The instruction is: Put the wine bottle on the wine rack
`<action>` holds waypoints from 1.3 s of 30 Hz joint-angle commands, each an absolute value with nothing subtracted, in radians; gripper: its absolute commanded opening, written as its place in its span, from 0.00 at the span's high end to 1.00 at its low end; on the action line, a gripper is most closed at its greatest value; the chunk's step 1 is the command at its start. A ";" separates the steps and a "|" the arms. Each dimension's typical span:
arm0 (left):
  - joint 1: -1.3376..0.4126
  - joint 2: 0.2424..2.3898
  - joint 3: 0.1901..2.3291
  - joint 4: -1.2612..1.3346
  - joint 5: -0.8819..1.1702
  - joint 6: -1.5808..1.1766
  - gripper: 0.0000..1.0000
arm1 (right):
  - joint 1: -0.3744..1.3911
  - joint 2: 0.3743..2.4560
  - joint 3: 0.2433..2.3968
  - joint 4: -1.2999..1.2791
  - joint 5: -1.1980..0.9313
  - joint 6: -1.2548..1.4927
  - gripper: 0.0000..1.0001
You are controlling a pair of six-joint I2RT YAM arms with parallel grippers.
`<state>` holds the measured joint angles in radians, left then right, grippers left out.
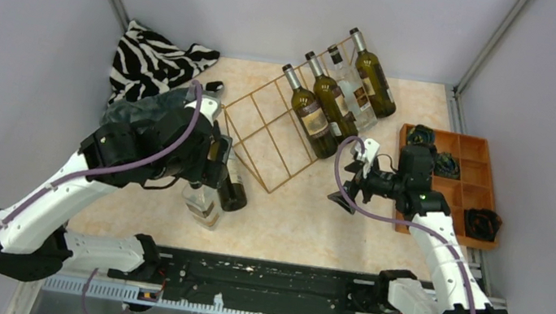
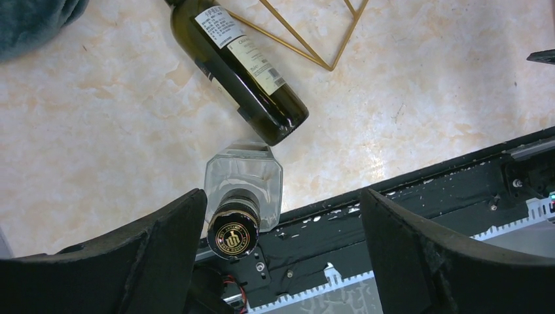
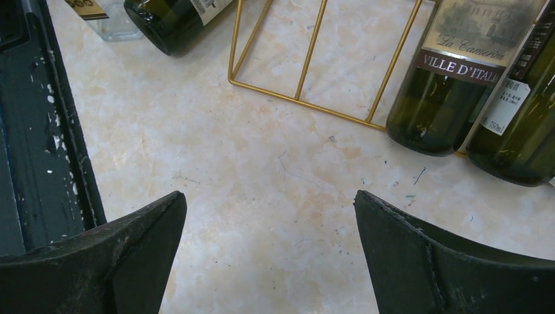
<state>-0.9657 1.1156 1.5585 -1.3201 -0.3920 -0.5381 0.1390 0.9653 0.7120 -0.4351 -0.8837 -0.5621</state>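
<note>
A clear glass bottle (image 2: pixel 243 176) with a black, gold-marked cap (image 2: pixel 230 237) stands upright near the table's front edge. Beside it a dark green wine bottle (image 2: pixel 242 65) lies on its side, base toward the front. My left gripper (image 2: pixel 281 216) hangs open above the clear bottle, whose cap sits close to the left finger (image 2: pixel 163 248); from above the gripper (image 1: pixel 213 177) covers both bottle tops. The gold wire wine rack (image 1: pixel 266 131) holds several bottles (image 1: pixel 323 106) at its right end. My right gripper (image 1: pixel 341 184) is open over bare table, nothing between its fingers (image 3: pixel 269 203).
An orange compartment tray (image 1: pixel 467 192) with dark items sits at the right. A zebra-print cloth (image 1: pixel 153 61) and a teal cloth (image 1: pixel 138 108) lie at back left. The black base rail (image 1: pixel 265 282) runs along the near edge. Grey walls enclose the table.
</note>
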 commanded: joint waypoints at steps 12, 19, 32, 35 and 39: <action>-0.962 1.145 1.493 -1.412 -0.421 -0.570 0.11 | 0.133 0.972 0.721 -0.413 -0.896 -0.588 0.01; -0.962 1.135 1.419 -1.414 -0.402 -0.594 0.21 | 0.133 0.975 0.722 -0.413 -0.896 -0.588 0.01; -0.962 1.159 1.399 -1.413 -0.440 -0.580 0.39 | 0.133 0.978 0.719 -0.414 -0.897 -0.589 0.01; -0.962 1.168 1.403 -1.413 -0.441 -0.567 0.50 | 0.133 0.982 0.719 -0.415 -0.897 -0.591 0.01; -0.962 1.173 1.413 -1.414 -0.432 -0.549 0.84 | 0.133 0.982 0.719 -0.416 -0.897 -0.591 0.01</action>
<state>-0.9642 1.1606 1.3937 -1.3815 -0.4145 -0.5713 0.1390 0.9821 0.7120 -0.4355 -0.8833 -0.5739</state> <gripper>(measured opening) 0.371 0.985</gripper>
